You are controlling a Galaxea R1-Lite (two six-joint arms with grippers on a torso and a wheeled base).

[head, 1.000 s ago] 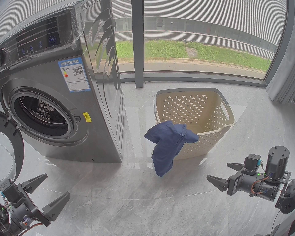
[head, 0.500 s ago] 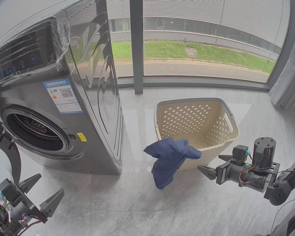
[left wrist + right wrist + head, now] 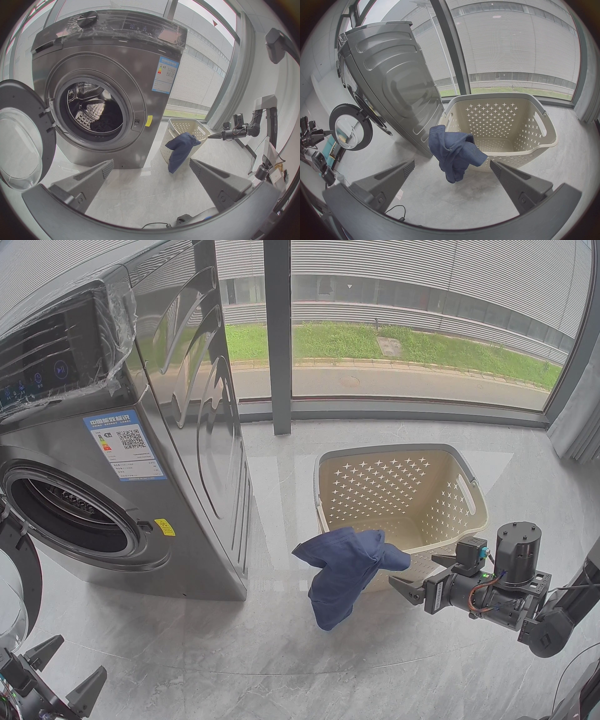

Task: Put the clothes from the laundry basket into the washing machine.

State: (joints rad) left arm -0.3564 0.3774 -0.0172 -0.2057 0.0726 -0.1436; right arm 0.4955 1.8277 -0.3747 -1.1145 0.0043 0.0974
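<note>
The jaws of the right gripper (image 3: 412,570) are spread wide and empty, pointed at the near wall of the laundry basket (image 3: 387,449). The jaws of the left gripper (image 3: 81,654) are likewise wide and empty, held low and well apart from the basket, before the front of the washing machine (image 3: 125,446).

The washing machine stands near the basket, on the robot's left of it, with its door (image 3: 22,140) swung open on the side away from the basket. Something dark is seen in the drum (image 3: 93,109); what it is cannot be told. The blue garment (image 3: 340,571) is draped over the basket's near rim, most of it hanging down the outside toward the floor.

Since the earlier pictures the whole head view has shifted, so the camera has been moved. Against the basket, the right gripper has been brought in from well apart to just beside the garment's trailing end, not yet touching. The garment has kept its place on the rim. It is judged that a grasp is being prepared and that nothing has been lifted yet.
</note>
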